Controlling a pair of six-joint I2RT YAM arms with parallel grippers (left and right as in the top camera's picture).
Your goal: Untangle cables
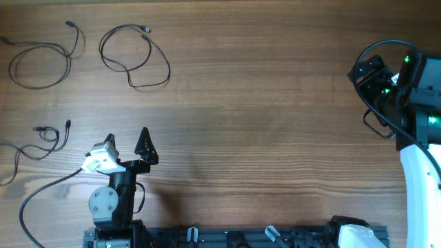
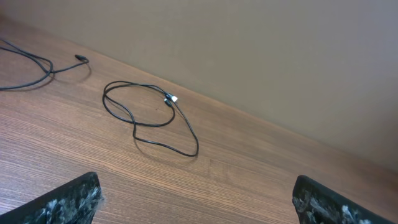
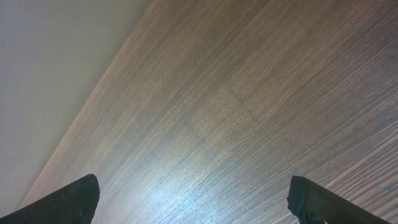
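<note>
Three thin black cables lie apart as loose loops on the wooden table. One cable (image 1: 41, 63) is at the far left back. A second cable (image 1: 134, 58) is to its right and also shows in the left wrist view (image 2: 152, 118). A third cable (image 1: 45, 141) lies at the left edge, left of my left gripper. My left gripper (image 1: 127, 143) is open and empty near the front left, fingers wide (image 2: 196, 202). My right gripper (image 3: 193, 199) is open and empty over bare wood; in the overhead view its fingers are hidden under the arm.
The right arm (image 1: 413, 89) with its thick black cables stands at the right edge. The left arm's base (image 1: 110, 207) and a thick cable (image 1: 38, 196) sit at the front left. A rail (image 1: 241, 238) runs along the front edge.
</note>
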